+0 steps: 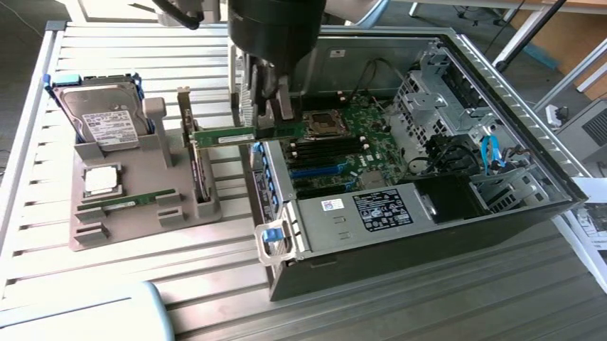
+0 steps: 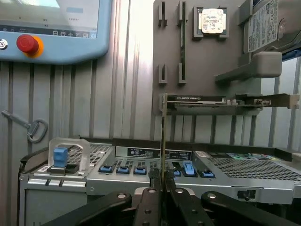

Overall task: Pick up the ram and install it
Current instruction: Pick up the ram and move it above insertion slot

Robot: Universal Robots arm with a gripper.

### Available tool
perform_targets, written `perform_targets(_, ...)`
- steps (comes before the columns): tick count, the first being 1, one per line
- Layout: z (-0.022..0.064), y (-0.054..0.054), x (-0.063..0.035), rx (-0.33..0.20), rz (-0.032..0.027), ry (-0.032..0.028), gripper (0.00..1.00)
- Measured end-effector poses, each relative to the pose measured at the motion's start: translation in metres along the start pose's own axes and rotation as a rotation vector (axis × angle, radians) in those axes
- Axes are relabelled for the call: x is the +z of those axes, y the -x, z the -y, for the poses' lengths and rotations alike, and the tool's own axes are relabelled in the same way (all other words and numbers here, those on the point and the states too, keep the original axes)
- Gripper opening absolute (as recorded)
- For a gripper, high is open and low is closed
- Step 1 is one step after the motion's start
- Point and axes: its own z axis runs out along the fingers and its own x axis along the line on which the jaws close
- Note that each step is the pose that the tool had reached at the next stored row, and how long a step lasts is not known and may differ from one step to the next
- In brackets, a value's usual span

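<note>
You have the pick done and the carry in hand. The gripper (image 2: 162, 184) is clenched around the middle of the ram (image 1: 232, 137), a thin, flat green stick with a pale label. From the wrist it shows edge-on, a bare line rising between the black metal fingers (image 2: 149, 209). In the exterior view it hangs about level in the air over the nine o'clock wall of the case (image 1: 417, 256), one end pointing at nine o'clock toward the tray (image 1: 142, 177). It is not seated. As I judge it, seating calls for you to hold its long edge parallel to one of the slots (image 1: 328, 149), the narrow black and blue channels on the green board (image 1: 379, 153) at four o'clock of the gripper. You must also press down square, since so thin a stick looks likely to flex under a skewed load. Past the case's folded sheet-metal rim, the dark card (image 2: 202, 100) stands on edge in the matte grey moulded tray. A second stick (image 1: 128, 203) lies in a groove near the square silver processor (image 2: 212, 21), and the boxy metal drive (image 1: 102, 117) leans at the tray's twelve o'clock end.
</note>
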Motion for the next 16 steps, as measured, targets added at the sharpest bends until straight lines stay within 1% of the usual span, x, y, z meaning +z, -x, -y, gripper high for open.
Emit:
perform_targets(2, 0.0084, -0.001, 0.0000, 0.000, 0.0000, 0.0000, 0.14)
perform_targets(9, 0.0333, -0.002, 0.0001, 0.002, 0.0000, 0.0000, 0.14)
perform_targets(10, 0.0383, -0.002, 0.0001, 0.002, 0.0000, 0.0000, 0.14)
perform_targets(13, 0.0486, -0.003, 0.0002, 0.003, 0.0000, -0.0001, 0.14)
perform_targets(14, 0.0535, -0.003, 0.0002, 0.003, 0.0000, -0.0001, 0.14)
perform_targets(16, 0.0599, -0.004, 0.0002, 0.004, 0.0000, 0.0000, 0.14)
